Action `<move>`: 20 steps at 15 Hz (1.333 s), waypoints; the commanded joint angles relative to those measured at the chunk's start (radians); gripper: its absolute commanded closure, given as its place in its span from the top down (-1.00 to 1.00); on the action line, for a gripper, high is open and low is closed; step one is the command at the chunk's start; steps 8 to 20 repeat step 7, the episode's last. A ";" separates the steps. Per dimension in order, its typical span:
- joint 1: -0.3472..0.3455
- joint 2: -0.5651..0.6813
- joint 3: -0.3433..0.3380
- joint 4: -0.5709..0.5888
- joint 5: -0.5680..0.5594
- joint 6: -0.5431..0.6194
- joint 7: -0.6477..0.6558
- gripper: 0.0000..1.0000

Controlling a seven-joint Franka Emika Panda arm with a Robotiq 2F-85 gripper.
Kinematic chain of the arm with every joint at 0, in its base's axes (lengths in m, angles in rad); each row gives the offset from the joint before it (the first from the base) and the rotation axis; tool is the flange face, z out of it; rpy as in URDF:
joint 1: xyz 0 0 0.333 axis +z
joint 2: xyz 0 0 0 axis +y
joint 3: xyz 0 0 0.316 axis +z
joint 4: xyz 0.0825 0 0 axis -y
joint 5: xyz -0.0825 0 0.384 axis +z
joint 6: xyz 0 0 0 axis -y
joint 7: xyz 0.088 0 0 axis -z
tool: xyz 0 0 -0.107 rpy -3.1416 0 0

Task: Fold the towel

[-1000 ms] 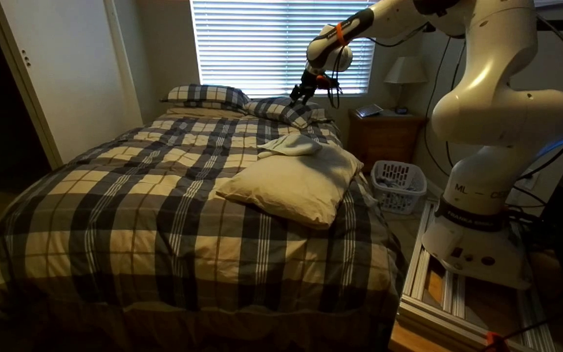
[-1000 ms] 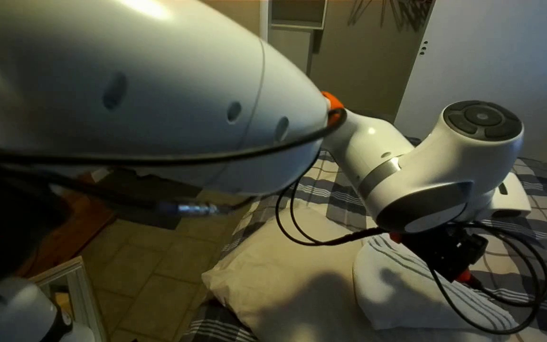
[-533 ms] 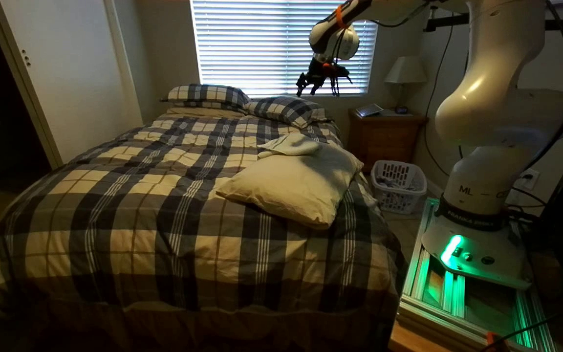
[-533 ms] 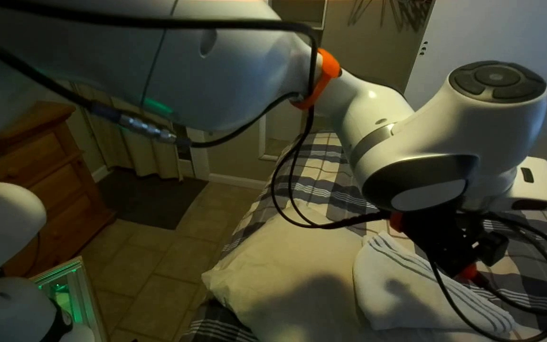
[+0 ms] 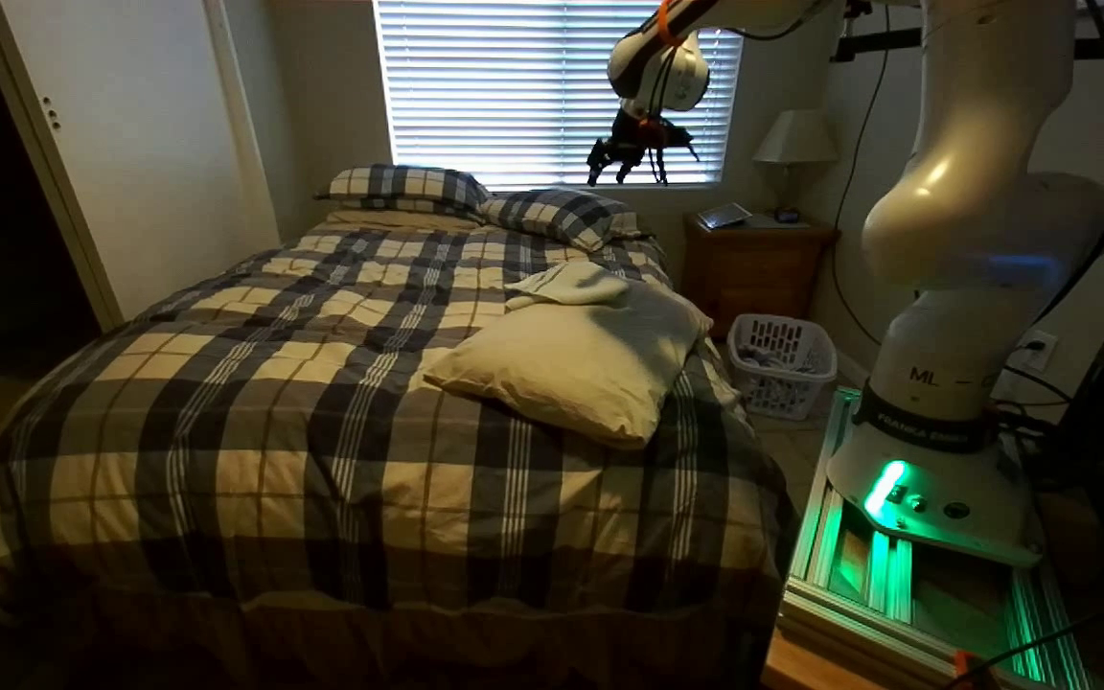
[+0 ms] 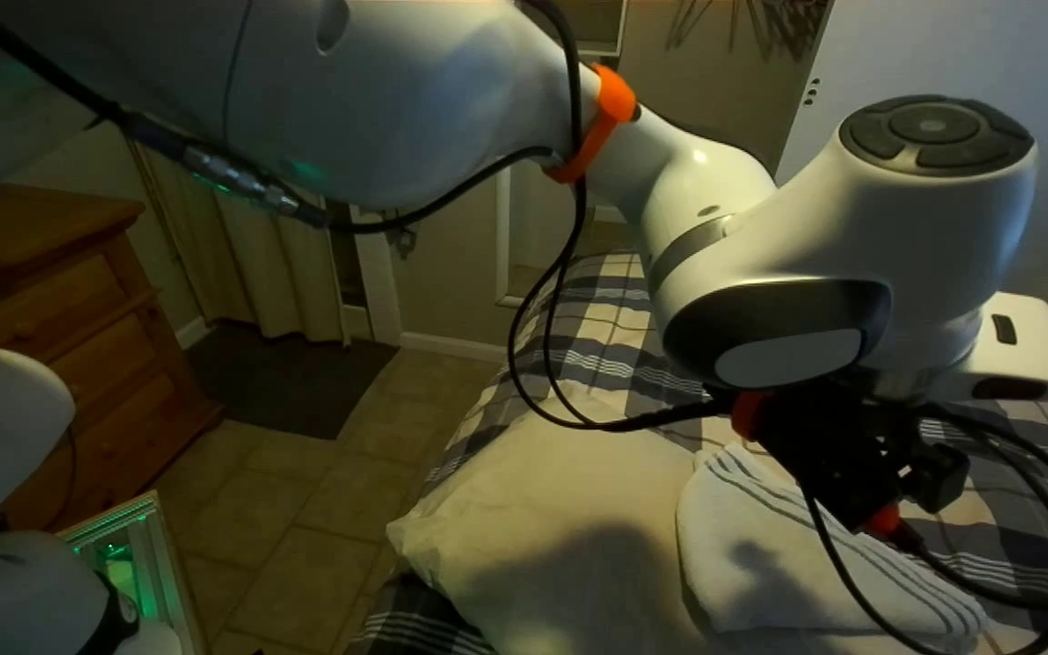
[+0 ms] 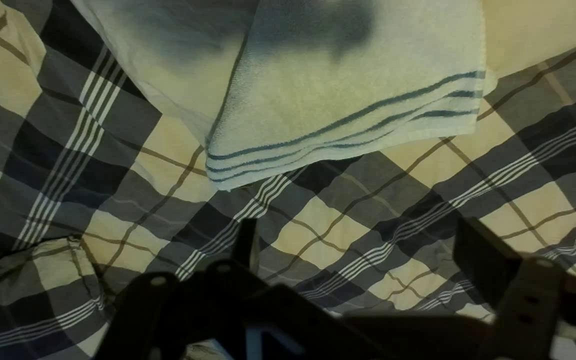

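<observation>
The towel is white with blue-grey stripes near its edge. It lies folded over on a cream pillow point(image 5: 571, 374), and shows in both exterior views point(image 5: 566, 285) point(image 6: 751, 564) and at the top of the wrist view point(image 7: 363, 75). Its striped edge hangs slightly past the pillow onto the bedspread. My gripper point(image 5: 608, 178) is in the air above the bed, beyond the towel in that exterior view. In the wrist view the gripper point(image 7: 358, 225) has its fingers wide apart with nothing between them, and the towel lies ahead of the fingertips. In an exterior view point(image 6: 851, 473) the fingers are hidden.
A plaid bedspread point(image 5: 322, 383) covers the bed, with plaid pillows point(image 5: 552, 216) at the head. A nightstand point(image 5: 753, 268) with a lamp point(image 5: 794, 144) and a white laundry basket point(image 5: 782, 369) stand beside the bed. Loose cables point(image 6: 542, 364) hang from the arm.
My gripper has risen and shifted slightly right in an exterior view, moving away from the bed. A green light has come on at the robot base. The towel and pillow have not moved.
</observation>
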 commanded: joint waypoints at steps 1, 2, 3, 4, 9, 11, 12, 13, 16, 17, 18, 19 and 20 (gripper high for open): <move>0.065 -0.003 -0.073 0.005 0.041 -0.007 -0.028 1.00; 0.067 -0.003 -0.074 0.005 0.042 -0.007 -0.031 1.00; 0.068 -0.003 -0.075 0.005 0.043 -0.007 -0.032 1.00; 0.068 -0.003 -0.076 0.005 0.043 -0.007 -0.032 1.00; 0.069 -0.003 -0.076 0.005 0.044 -0.007 -0.033 1.00; 0.069 -0.003 -0.076 0.005 0.044 -0.007 -0.033 1.00; 0.069 -0.003 -0.076 0.005 0.044 -0.007 -0.033 1.00; 0.069 -0.003 -0.076 0.005 0.044 -0.007 -0.033 1.00; 0.069 -0.003 -0.076 0.005 0.044 -0.007 -0.033 1.00; 0.069 -0.003 -0.076 0.005 0.044 -0.007 -0.033 1.00; 0.069 -0.003 -0.076 0.005 0.044 -0.007 -0.033 1.00; 0.069 -0.003 -0.076 0.005 0.044 -0.007 -0.033 1.00; 0.069 -0.003 -0.076 0.005 0.044 -0.007 -0.033 1.00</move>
